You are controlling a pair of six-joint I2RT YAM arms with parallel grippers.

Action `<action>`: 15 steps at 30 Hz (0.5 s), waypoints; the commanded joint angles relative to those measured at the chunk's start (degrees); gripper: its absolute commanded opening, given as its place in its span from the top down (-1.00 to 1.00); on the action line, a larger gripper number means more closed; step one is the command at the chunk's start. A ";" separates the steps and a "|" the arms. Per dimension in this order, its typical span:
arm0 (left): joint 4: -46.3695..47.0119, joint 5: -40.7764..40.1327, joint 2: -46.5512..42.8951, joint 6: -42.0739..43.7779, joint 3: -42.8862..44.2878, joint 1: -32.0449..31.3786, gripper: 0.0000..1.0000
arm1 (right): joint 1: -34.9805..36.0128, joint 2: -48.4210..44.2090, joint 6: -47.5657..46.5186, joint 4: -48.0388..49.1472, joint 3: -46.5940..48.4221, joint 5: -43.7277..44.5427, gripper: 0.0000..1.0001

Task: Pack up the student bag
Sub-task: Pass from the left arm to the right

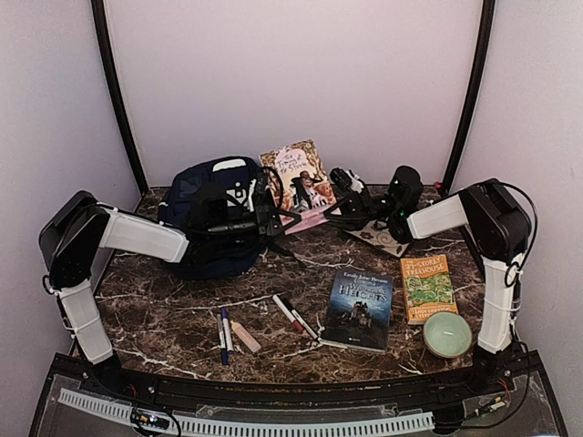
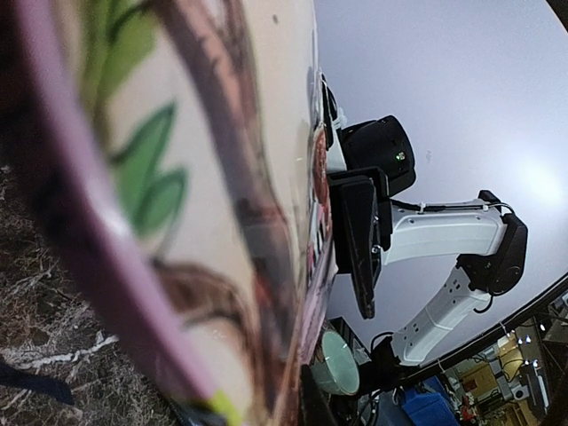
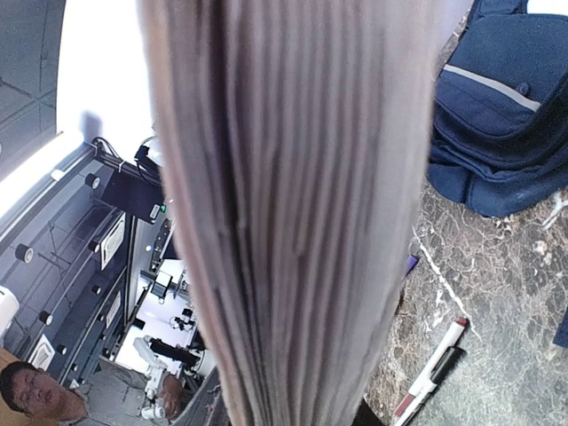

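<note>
Underneath everything, a dark marble table (image 1: 164,309) veined in white. At its back left, against the wall, the student bag (image 1: 214,228): navy, thin white trim, white patch at the top, lying slumped with dark straps trailing forward. In the right wrist view, the same blue fabric at upper right.

Just right of the bag, raised off the table and tilted, an illustrated book (image 1: 296,177) with a pink border.

Left gripper (image 1: 276,218): clamped shut on the book's lower left edge, cover filling its own camera.

Right gripper (image 1: 340,211): astride the book's right edge, page block filling its camera, one dark finger (image 2: 355,240) flat against the cover. Whether pressing or not, cannot tell.

Front right, lying flat, a dark copy of Wuthering Heights (image 1: 360,308). Just beside it to the right, an orange Treehouse paperback (image 1: 427,287).

Under the right gripper, a pale patterned card (image 1: 381,240).

Near the front right corner, close to the paperback, a pale green bowl (image 1: 447,333).

Front centre, a red-capped marker (image 1: 288,312) beside a black pen (image 1: 305,323). Further left, two blue pens (image 1: 223,335) and a short beige stick (image 1: 244,336).
</note>
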 commanded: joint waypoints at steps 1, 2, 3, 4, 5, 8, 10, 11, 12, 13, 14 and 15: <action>-3.63 -1.86 -2.32 2.50 -0.67 0.51 1.00 | -0.32 -0.40 5.57 9.99 0.03 -0.61 0.40; -3.85 -1.77 -2.45 2.66 -0.64 0.52 1.00 | -0.42 -0.35 4.97 8.78 0.14 -0.40 0.40; -4.19 -1.68 -2.65 2.84 -0.61 0.53 1.00 | -0.71 -0.35 3.16 6.71 0.22 -0.06 0.40; -4.57 -1.68 -2.82 3.06 -0.56 0.61 1.00 | -0.90 -0.45 1.79 4.93 0.26 0.29 0.40; -4.94 -1.56 -3.04 3.20 -0.48 0.63 1.00 | -1.23 -0.50 0.55 3.21 0.32 0.63 0.41; -5.79 -1.38 -3.59 3.49 -0.55 0.62 1.00 | -2.12 -1.02 -4.82 -4.10 0.77 2.06 0.53; -5.97 -1.28 -3.82 3.56 -0.58 0.65 1.00 | -2.41 -1.92 -10.42 -12.01 1.36 3.26 0.64; -5.97 -1.22 -3.82 3.43 -0.57 0.63 1.00 | -2.46 -2.52 -15.67 -18.42 1.74 3.87 0.70; -6.03 -1.13 -3.75 3.32 -0.57 0.62 1.00 | -2.42 -3.17 -20.13 -23.45 2.30 4.68 0.75; -6.04 -0.97 -3.60 3.22 -0.45 0.65 1.00 | -2.34 -3.75 -24.34 -29.18 3.06 5.58 0.79; -6.03 -0.91 -3.43 3.11 -0.44 0.64 1.00 | -2.31 -4.31 -29.16 -34.74 4.00 6.84 0.85; -5.98 -0.87 -3.27 2.96 -0.47 0.65 1.00 | -2.25 -4.75 -34.07 -40.47 5.16 8.02 0.89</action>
